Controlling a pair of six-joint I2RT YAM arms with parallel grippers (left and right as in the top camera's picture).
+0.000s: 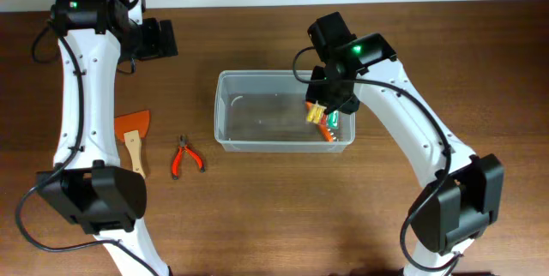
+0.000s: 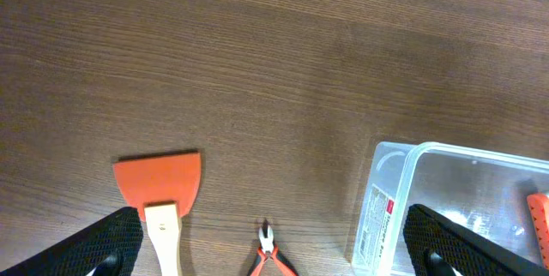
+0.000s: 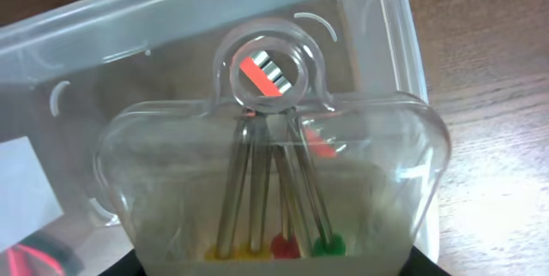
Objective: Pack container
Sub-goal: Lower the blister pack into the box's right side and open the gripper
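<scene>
The container (image 1: pixel 221 113), a clear lidless plastic bin, stands mid-table; the left wrist view shows its labelled left end (image 2: pixel 390 199), and the right wrist view looks down into it (image 3: pixel 129 27). Over its right end my right gripper (image 1: pixel 330 96) (image 3: pixel 274 269) is shut on a small clear packet (image 1: pixel 318 115) (image 3: pixel 274 173). Metal rods with yellow, red and green tips show inside the packet. An orange-red piece (image 2: pixel 539 216) lies on the bin's floor beneath. My left gripper (image 1: pixel 159 38) (image 2: pixel 279 257) hangs open and empty above the table's far left.
An orange-bladed scraper with a wooden handle (image 1: pixel 133 139) (image 2: pixel 161 192) lies left of the container. Red-handled pliers (image 1: pixel 184 156) (image 2: pixel 268 255) lie between the scraper and the container. The left arm's base stands at the front left, the right arm's at the front right.
</scene>
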